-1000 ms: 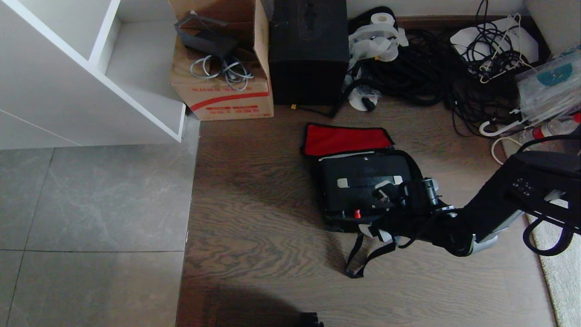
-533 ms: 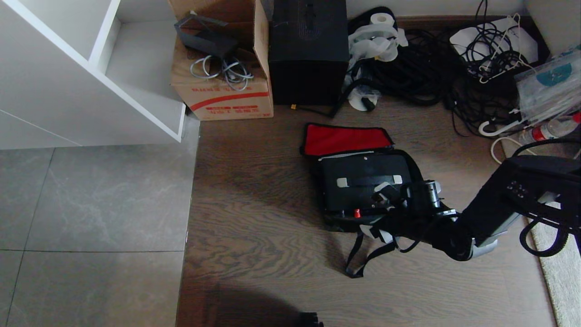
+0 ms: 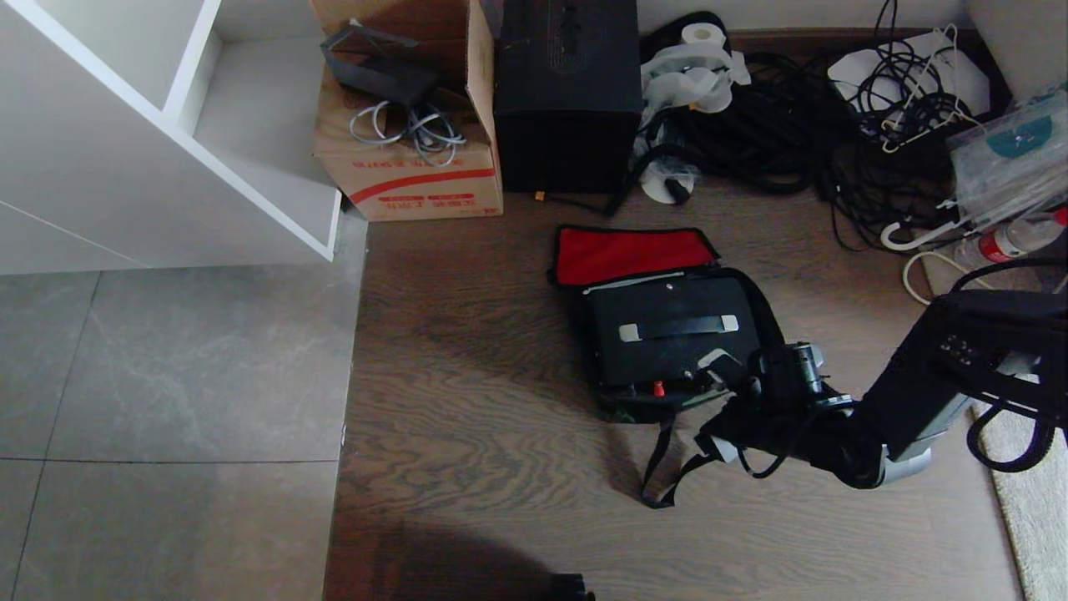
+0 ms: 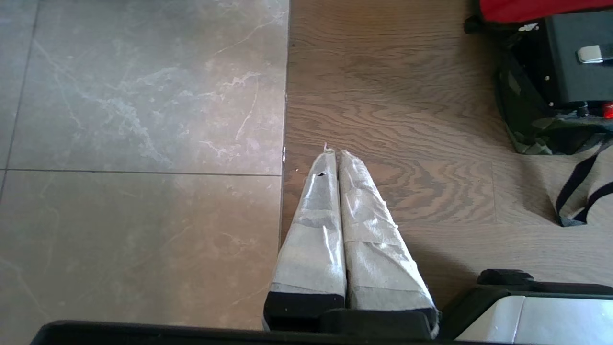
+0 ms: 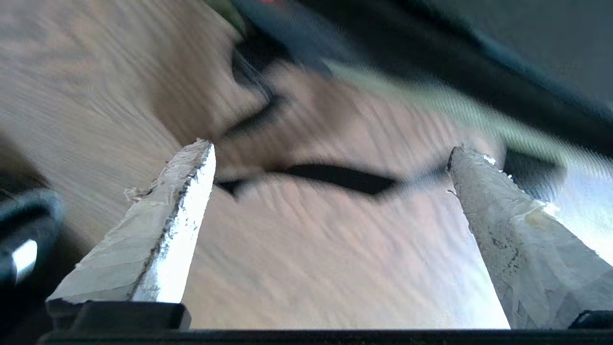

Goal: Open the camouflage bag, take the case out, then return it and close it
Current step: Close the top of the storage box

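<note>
The camouflage bag (image 3: 624, 409) lies open on the wooden floor, its red-lined lid (image 3: 634, 255) folded back toward the wall. Inside lies the black case (image 3: 672, 351), showing its silver-ended handle (image 3: 677, 327) and red latch (image 3: 657, 388). My right gripper (image 3: 719, 405) hangs open at the bag's near right corner, holding nothing. In the right wrist view this gripper (image 5: 330, 158) frames bare floor and a black strap (image 5: 345, 177). The left gripper (image 4: 334, 152) is shut and empty, parked over the floor, with the bag (image 4: 524, 129) off to one side.
A red-striped cardboard box (image 3: 409, 179) and a tall black box (image 3: 567, 100) stand beyond the bag. A white shelf unit (image 3: 167, 150) is at the far left. Tangled cables (image 3: 793, 125) fill the far right. A pale rug (image 3: 1035, 501) edges the right side. The bag's strap (image 3: 659, 467) trails on the floor.
My right gripper has drawn back off the case toward the bag's near right corner, still open. The case's handle now shows whole. The left arm has not moved.
</note>
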{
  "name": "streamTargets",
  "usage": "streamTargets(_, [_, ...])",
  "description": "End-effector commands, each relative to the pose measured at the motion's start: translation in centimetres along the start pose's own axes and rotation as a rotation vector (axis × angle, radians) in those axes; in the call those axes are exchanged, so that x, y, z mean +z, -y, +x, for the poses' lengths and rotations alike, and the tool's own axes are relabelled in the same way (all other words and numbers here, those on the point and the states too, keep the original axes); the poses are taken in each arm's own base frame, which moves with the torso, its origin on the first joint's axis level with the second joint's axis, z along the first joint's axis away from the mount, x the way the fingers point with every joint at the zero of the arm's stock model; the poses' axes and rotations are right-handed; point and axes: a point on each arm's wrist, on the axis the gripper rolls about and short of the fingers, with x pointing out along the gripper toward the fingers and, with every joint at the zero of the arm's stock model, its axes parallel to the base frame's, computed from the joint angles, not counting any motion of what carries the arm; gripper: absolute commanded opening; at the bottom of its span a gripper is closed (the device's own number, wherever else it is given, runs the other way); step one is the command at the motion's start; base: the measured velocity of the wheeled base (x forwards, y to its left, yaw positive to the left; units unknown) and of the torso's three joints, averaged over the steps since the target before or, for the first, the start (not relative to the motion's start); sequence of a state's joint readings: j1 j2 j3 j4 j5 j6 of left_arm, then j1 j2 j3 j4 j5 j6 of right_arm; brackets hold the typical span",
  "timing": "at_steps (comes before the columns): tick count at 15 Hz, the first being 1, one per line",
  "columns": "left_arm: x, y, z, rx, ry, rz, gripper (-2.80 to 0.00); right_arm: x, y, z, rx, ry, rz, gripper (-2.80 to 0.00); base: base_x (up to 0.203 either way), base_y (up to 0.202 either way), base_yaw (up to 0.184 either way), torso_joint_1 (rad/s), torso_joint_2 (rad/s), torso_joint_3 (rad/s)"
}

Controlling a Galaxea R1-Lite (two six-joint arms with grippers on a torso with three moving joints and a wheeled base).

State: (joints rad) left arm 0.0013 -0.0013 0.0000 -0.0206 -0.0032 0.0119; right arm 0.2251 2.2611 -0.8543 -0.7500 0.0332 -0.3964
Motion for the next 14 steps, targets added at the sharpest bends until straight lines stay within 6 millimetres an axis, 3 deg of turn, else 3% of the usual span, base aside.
streamTargets(1, [-0.3, 0.0, 0.1, 0.0, -0.01, 0.0, -2.8, 0.1, 1.0, -0.8, -0.015, -0.009, 0.014, 0.0, 0.0, 0.0, 0.0, 0.0, 0.0, 0.0])
streamTargets(8, [-0.3, 0.0, 0.1, -0.001, -0.01, 0.0, -2.8, -2.7, 6.1, -0.3, -0.113, -0.063, 0.119, 0.0, 0.0, 0.0, 0.0, 0.0, 0.0, 0.0])
streamTargets(14, [-0.3, 0.0, 0.1, 0.0, -0.01, 0.0, -2.8, -2.0, 7.0, 2.3, -0.144, 0.01, 0.328, 0.0, 0.0, 0.0, 0.0, 0.0, 0.0, 0.0])
